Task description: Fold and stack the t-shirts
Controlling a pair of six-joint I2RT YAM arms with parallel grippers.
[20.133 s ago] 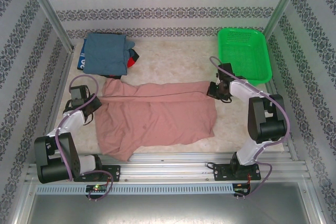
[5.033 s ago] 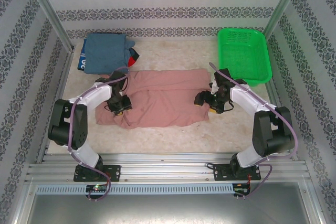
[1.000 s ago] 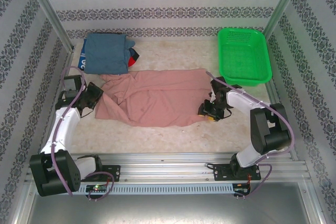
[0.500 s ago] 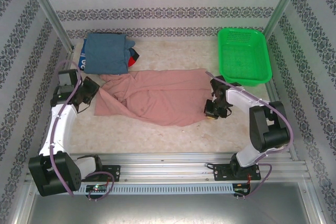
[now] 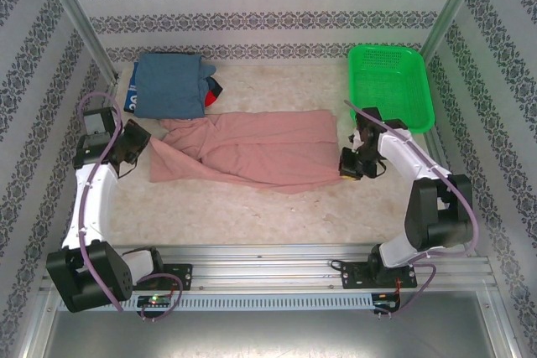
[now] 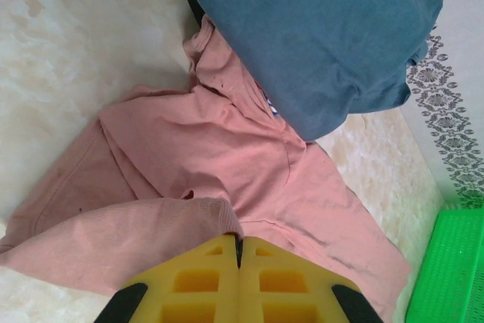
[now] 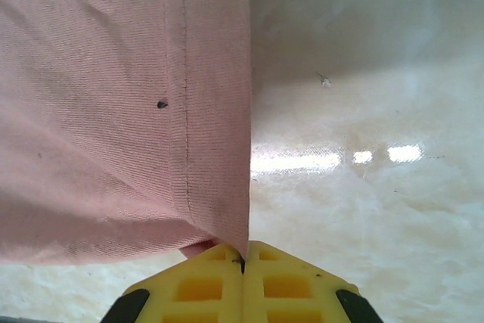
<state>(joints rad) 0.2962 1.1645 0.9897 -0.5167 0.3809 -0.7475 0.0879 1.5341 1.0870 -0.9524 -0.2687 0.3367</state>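
- Step: folding pink t-shirt point(image 5: 260, 148), spread left of green basket point(image 5: 388, 81).
- L gripper point(image 6: 238, 241), R gripper point(image 7: 242, 259): jaws closed, each pinching a shirt end.
- Next: R gripper lets go of its end, L keeps hold.

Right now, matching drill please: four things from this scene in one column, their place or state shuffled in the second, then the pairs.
1. pink t-shirt
2. blue-grey shirt
3. green basket
4. left gripper

A. far right corner
B. shut on the pink t-shirt's left end
C. far left corner, folded
D. stretched across the middle

Pairs: 1-D, 2-C, 3-A, 4-B
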